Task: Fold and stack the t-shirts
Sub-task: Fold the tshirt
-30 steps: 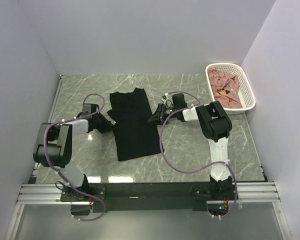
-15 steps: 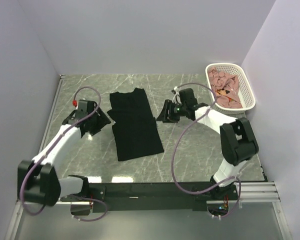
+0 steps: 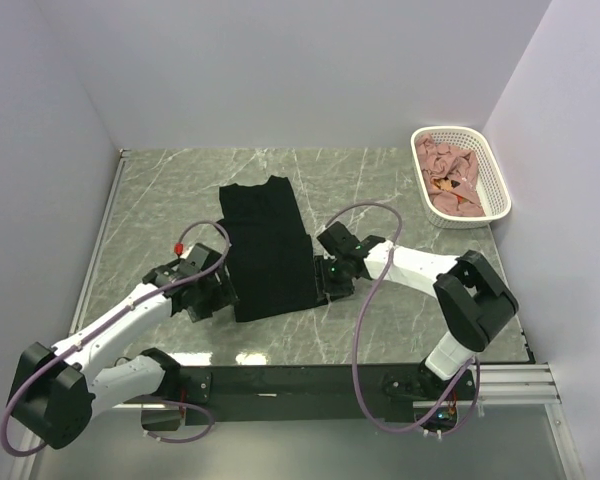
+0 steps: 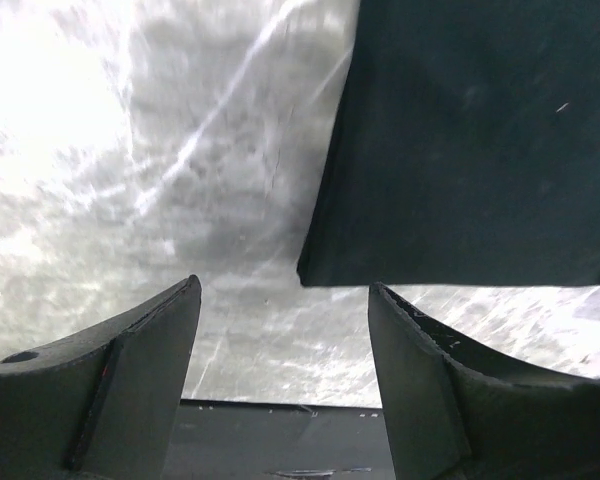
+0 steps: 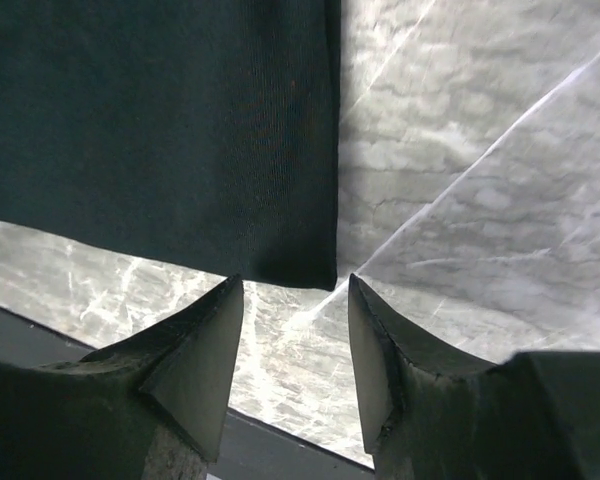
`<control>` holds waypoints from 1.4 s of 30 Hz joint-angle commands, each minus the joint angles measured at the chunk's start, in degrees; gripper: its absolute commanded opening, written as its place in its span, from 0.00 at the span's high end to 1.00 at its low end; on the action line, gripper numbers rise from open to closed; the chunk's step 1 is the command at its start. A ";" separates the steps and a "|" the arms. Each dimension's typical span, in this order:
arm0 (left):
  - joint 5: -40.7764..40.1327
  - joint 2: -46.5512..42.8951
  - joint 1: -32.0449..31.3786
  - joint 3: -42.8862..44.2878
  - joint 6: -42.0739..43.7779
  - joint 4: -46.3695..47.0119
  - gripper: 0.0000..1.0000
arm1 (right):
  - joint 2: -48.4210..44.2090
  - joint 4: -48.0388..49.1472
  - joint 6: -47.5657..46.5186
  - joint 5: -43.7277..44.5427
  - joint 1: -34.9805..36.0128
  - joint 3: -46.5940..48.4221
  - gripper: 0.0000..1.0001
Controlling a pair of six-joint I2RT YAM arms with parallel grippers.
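lying flat near the middle of the grey marbled table (image 3: 400,190) is the big black t-shirt (image 3: 270,255). it makes a long shape, with one short end far away by the back wall and the other short end close to the robot. it looks smooth and flat, and nothing is on top of it.

the left gripper (image 3: 220,295) is down low by the shirt's near left corner. from its own camera, the left gripper (image 4: 285,300) has its two dark fingers (image 4: 130,350) spread apart. there is only bare table between them, and the shirt's (image 4: 460,140) corner sits just past the tips. it is not holding anything.

the right gripper (image 3: 328,288) is down low by the shirt's near right corner. from its own camera, the right gripper (image 5: 295,295) also has its fingers (image 5: 195,350) apart. the shirt's (image 5: 160,130) corner is right above the gap. i cannot tell if the fingers touch the cloth, but they are not pinching it.

so one arm is on each side of the shirt, both at its near end.

the pink t-shirts (image 3: 448,178) are all bunched up in a heap inside the white basket (image 3: 502,195). the basket has little holes in its sides. it sits in the far right corner of the table, well apart from the black shirt and from both arms.
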 commanded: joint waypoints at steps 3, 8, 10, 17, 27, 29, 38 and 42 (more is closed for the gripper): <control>0.64 -0.05 -3.76 -1.57 -4.58 1.08 0.27 | 2.51 -2.66 2.92 5.44 3.11 2.18 0.48; -0.24 1.53 -5.70 -1.48 -4.94 1.26 0.29 | 4.63 -4.24 4.50 11.59 5.58 2.36 0.51; -0.07 2.06 -6.14 -1.75 -5.03 1.69 0.29 | 6.04 -4.16 5.03 12.39 5.76 2.01 0.51; -0.51 2.68 -7.37 -2.10 -6.08 1.87 0.30 | 9.11 -5.73 5.65 15.64 7.08 2.62 0.56; 0.63 4.00 -8.78 -3.15 -6.96 3.01 0.31 | 12.45 -6.00 5.38 16.61 8.04 3.07 0.81; 0.81 4.35 -9.22 -3.15 -7.22 3.19 0.31 | 12.89 -6.00 5.47 16.52 8.22 2.71 0.93; 0.37 8.12 -11.41 -1.49 -8.63 4.33 0.36 | 12.10 -5.65 5.38 16.53 8.83 1.75 1.00; -0.59 10.41 -12.64 -0.43 -9.33 3.90 0.44 | 12.02 -5.21 5.12 16.09 8.92 1.40 1.00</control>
